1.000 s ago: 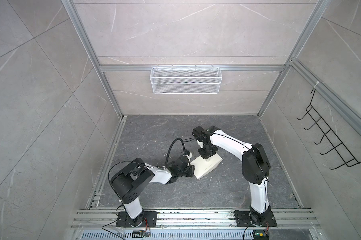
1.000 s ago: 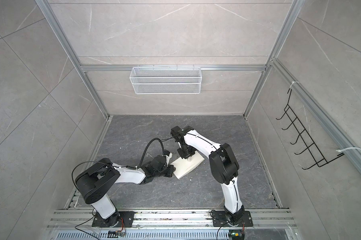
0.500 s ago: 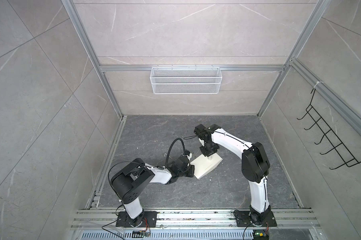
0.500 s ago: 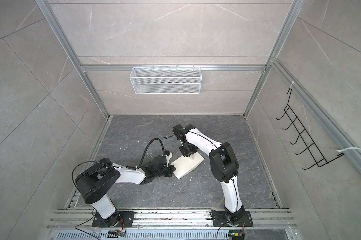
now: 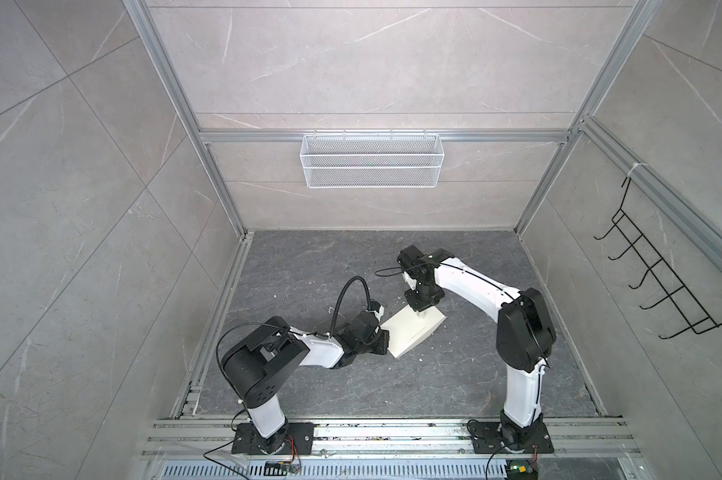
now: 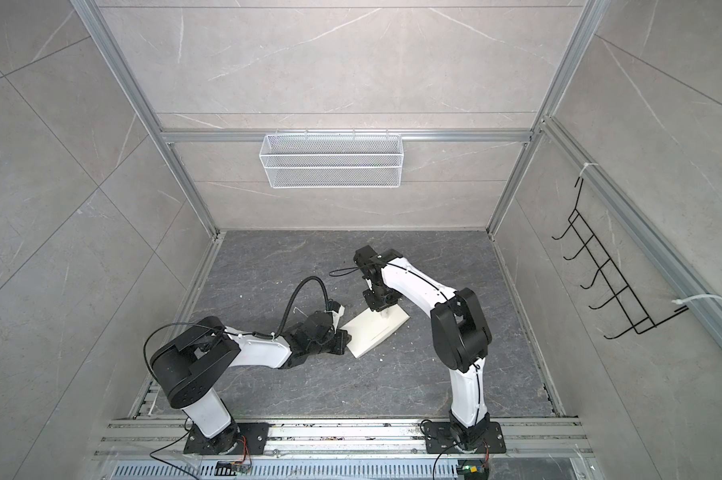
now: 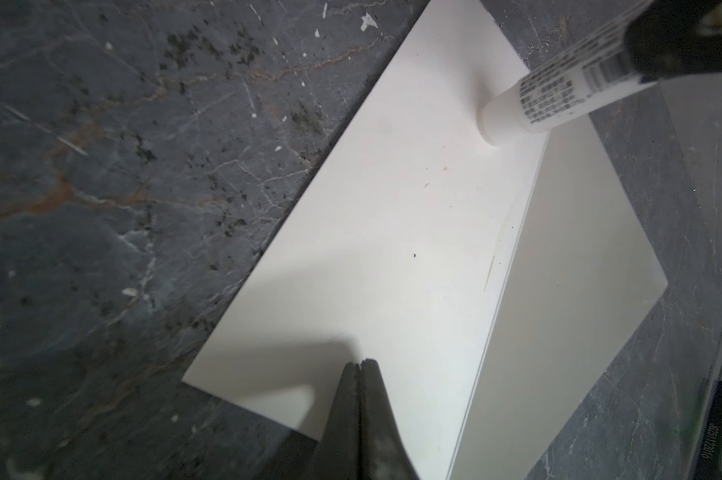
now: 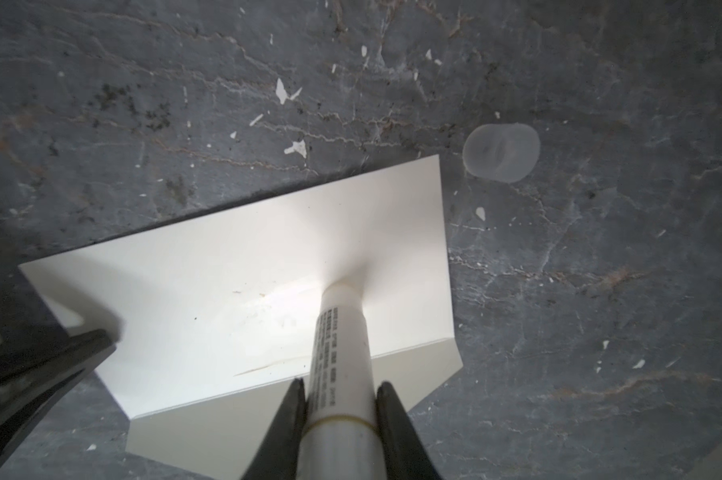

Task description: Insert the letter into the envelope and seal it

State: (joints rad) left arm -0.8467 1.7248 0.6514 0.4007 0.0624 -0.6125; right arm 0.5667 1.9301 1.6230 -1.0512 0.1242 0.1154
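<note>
The cream-white envelope point(image 5: 407, 334) point(image 6: 372, 330) lies flat on the dark stone floor, with its pointed flap point(image 7: 567, 270) point(image 8: 226, 432) folded open. My right gripper point(image 8: 340, 388) point(image 5: 421, 309) is shut on a white printed tube point(image 8: 342, 353) point(image 7: 550, 99). The tube's tip rests on the envelope's face point(image 8: 226, 299) near one end. My left gripper point(image 7: 359, 365) point(image 5: 384, 347) is shut with nothing between its jaws, and its tips press on the envelope's other end point(image 7: 392, 249). The letter is hidden from every view.
A translucent round cap point(image 8: 501, 151) lies on the floor just off the envelope's corner. Small white paper scraps point(image 8: 296, 147) dot the floor. A white wire basket point(image 5: 372, 166) hangs on the back wall and a black hook rack point(image 5: 658, 282) on the right wall.
My right gripper with the tube has shifted slightly to the right and farther back. The left arm and the envelope have stayed put.
</note>
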